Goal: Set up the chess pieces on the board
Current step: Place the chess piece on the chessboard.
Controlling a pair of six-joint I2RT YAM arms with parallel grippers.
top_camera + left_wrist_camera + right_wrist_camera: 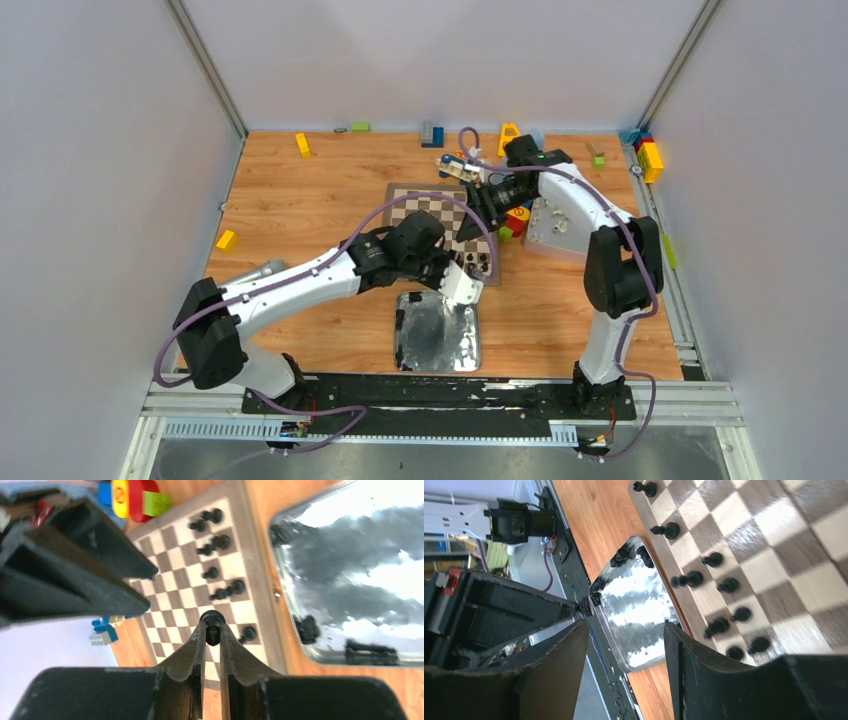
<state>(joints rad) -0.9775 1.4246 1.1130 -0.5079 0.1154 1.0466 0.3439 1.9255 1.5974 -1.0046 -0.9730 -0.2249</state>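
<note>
Several black chess pieces (pixel 728 585) stand in a loose double row along the edge of the board (pixel 774 545) nearest the arms' bases. One more piece (pixel 213 636) is pinched by its upper part between the tips of the left pincer (pixel 212 625), which is pressed together on it above that same edge row; its foot is well clear of the board. The right pincer (pixel 624 655) hangs over the board with its fingers spread and nothing between them. Just beside the board's near edge lies a shiny silver tray (pixel 437 340), and a few further black pieces lie in it close to its rim. A translucent plastic box (pixel 552 225) sits to the right of the board, with a clump of red, yellow and green toy blocks (pixel 515 220) between the two. The surface (pixel 300 200) is orange-brown wood grain, scattered with loose blocks: a yellow block (pixel 303 145) toward the far edge, another yellow block (pixel 227 240) at the left, a green block (pixel 360 127) against the back wall, and others along the far edge and the right rail. Plain pale walls (pixel 100 150) close the surface in on three sides, with an aluminium post (pixel 205 65) in the far left corner, and a black base plate (pixel 440 392) carries both arms at the near edge.
</note>
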